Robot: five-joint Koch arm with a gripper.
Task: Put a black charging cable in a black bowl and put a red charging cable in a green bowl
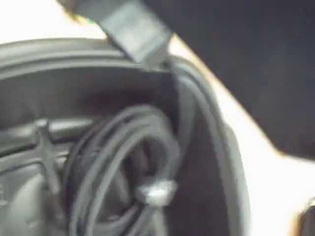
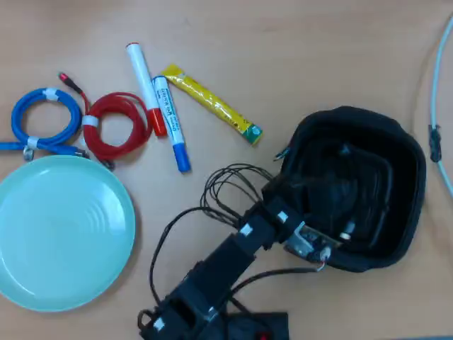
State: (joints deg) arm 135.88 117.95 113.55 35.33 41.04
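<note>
In the wrist view the black charging cable [image 1: 115, 164] lies as a coil inside the black bowl [image 1: 49, 51], its silver plug [image 1: 157, 192] toward the front. One grey finger [image 1: 138, 37] of my gripper shows at the top, over the bowl's rim. From overhead, my gripper [image 2: 327, 193] reaches into the black bowl [image 2: 407, 145] from its left side, and its jaws are lost against the dark inside. The red charging cable [image 2: 117, 127] lies coiled on the table at upper left, just above the empty green bowl [image 2: 64, 234].
A blue coiled cable [image 2: 42, 117] lies left of the red one. Two markers [image 2: 145, 88] [image 2: 172, 124] and a yellow sachet [image 2: 212, 104] lie at top centre. A pale cord [image 2: 435, 85] runs along the right edge. The arm's black wires [image 2: 226, 188] loop left of the bowl.
</note>
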